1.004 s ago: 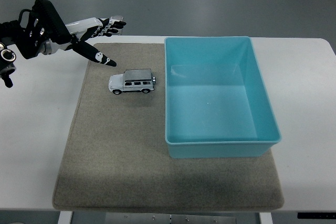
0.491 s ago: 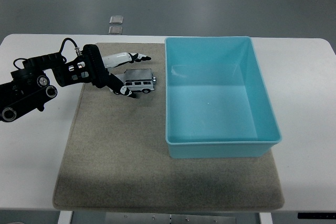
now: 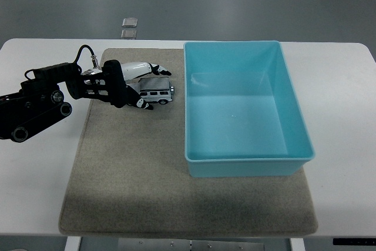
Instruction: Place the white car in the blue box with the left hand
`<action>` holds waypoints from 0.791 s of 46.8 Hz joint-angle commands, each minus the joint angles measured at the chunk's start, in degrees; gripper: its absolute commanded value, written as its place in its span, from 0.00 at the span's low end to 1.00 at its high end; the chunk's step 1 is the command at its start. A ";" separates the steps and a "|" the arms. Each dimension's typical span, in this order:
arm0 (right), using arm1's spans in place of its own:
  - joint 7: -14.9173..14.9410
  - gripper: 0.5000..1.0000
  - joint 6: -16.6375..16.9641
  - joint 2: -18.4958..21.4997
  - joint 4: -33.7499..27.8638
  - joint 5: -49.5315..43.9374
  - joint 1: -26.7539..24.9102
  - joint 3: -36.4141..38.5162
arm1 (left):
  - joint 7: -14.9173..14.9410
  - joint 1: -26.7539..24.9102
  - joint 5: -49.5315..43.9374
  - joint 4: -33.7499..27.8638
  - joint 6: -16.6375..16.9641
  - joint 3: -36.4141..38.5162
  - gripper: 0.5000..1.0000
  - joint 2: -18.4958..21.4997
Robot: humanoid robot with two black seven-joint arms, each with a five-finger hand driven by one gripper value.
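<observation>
The white toy car (image 3: 157, 91) stands on the grey mat (image 3: 129, 168), just left of the blue box (image 3: 241, 110). My left hand (image 3: 148, 87) reaches in from the left and lies low over the car's front. Its fingers (image 3: 154, 70) curl over the car's far side and the thumb (image 3: 143, 104) presses at its near side. The car rests on the mat. The box is open-topped and holds nothing. The right hand is out of view.
The mat covers the middle of the white table (image 3: 41, 163) and the box stands on its right half. My left forearm (image 3: 41, 101) lies over the table's left part. Two small grey plates (image 3: 130, 27) lie on the floor beyond the table.
The left hand came down from above the table's far left to the car. Over the last half second its fingers closed in around the car. The car has not moved.
</observation>
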 commanded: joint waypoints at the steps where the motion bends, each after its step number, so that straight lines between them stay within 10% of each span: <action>1: -0.03 0.87 0.00 0.00 0.00 0.00 0.00 0.00 | 0.00 -0.14 0.22 -0.03 0.03 -0.06 0.46 -0.01; 10: 0.06 0.87 0.00 0.00 0.00 0.00 0.00 0.00 | 0.08 -0.58 0.75 0.06 -0.41 0.11 0.00 0.43; 37: 0.06 0.87 0.00 0.00 0.00 0.00 0.00 0.00 | 0.35 -8.74 0.84 -0.82 -1.55 1.17 0.00 7.37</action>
